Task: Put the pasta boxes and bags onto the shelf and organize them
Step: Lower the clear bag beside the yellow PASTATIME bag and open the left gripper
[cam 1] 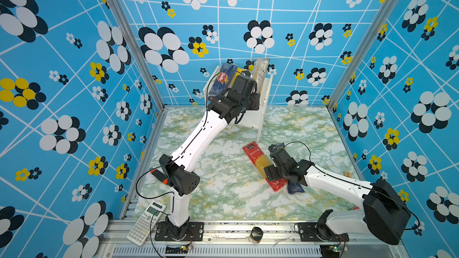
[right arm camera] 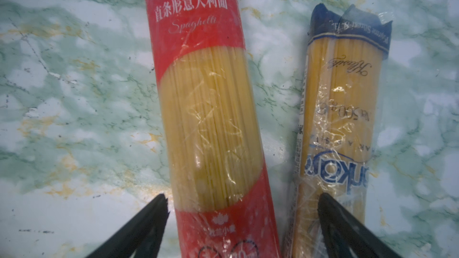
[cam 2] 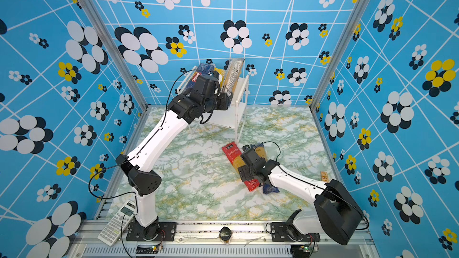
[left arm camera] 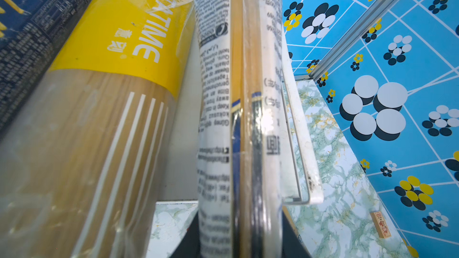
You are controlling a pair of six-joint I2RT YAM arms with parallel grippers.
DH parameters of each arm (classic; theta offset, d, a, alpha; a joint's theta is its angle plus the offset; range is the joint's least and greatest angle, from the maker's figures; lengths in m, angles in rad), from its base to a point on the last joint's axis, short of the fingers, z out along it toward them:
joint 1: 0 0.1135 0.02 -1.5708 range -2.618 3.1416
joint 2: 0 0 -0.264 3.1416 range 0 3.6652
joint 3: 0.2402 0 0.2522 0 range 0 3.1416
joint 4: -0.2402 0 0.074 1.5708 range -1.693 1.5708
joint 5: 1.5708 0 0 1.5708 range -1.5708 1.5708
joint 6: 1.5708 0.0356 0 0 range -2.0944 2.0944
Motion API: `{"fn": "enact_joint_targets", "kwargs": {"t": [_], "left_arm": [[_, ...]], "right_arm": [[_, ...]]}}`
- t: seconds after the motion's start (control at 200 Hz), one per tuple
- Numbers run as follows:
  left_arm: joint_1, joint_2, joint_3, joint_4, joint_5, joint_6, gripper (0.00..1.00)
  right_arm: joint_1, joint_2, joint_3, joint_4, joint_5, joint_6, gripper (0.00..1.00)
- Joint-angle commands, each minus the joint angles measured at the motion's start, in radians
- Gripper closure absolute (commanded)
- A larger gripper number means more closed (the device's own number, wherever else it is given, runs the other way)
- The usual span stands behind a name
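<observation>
Red-ended bag [right arm camera: 211, 120] is yellow inside, tabletop [right arm camera: 74, 95] green-veined marble, walls [cam 1: 223, 33] blue-flowered.

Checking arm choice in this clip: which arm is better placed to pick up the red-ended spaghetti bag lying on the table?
Right. The right gripper hangs open over the red-ended bag, jaws straddling it. The left gripper is at the shelf, apparently letting go of the white-labelled bag.

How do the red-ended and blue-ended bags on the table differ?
The red-ended bag has red ends with white print; the blue-ended bag has dark blue ends with blue lettering. The red-ended bag looks wider than the blue-ended bag. The open right gripper straddles the red-ended bag, while one finger sits over the blue-ended bag. Both are clear spaghetti bags lying side by side on the table.
</observation>
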Motion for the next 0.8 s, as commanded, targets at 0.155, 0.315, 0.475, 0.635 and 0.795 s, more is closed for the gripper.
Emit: {"fn": "enact_joint_targets", "kwargs": {"t": [0.155, 0.315, 0.475, 0.635, 0.795], "left_arm": [[0.005, -0.008, 0.048, 0.154, -0.027, 0.007, 0.65], [0.005, -0.014, 0.029, 0.158, -0.024, 0.005, 0.64], [0.005, -0.024, 0.003, 0.164, -0.027, 0.003, 0.64], [0.004, -0.041, -0.034, 0.182, -0.024, 0.001, 0.63], [0.004, -0.050, -0.044, 0.187, -0.019, 0.004, 0.59]], "right_arm": [[-0.006, -0.031, -0.021, 0.002, 0.015, 0.016, 0.03], [-0.006, -0.039, -0.027, 0.005, 0.016, 0.021, 0.03], [-0.008, -0.062, -0.041, 0.012, 0.019, 0.022, 0.02], [-0.008, -0.074, -0.044, 0.011, 0.018, 0.024, 0.01], [-0.009, -0.078, -0.047, 0.009, 0.023, 0.028, 0.01]]}}
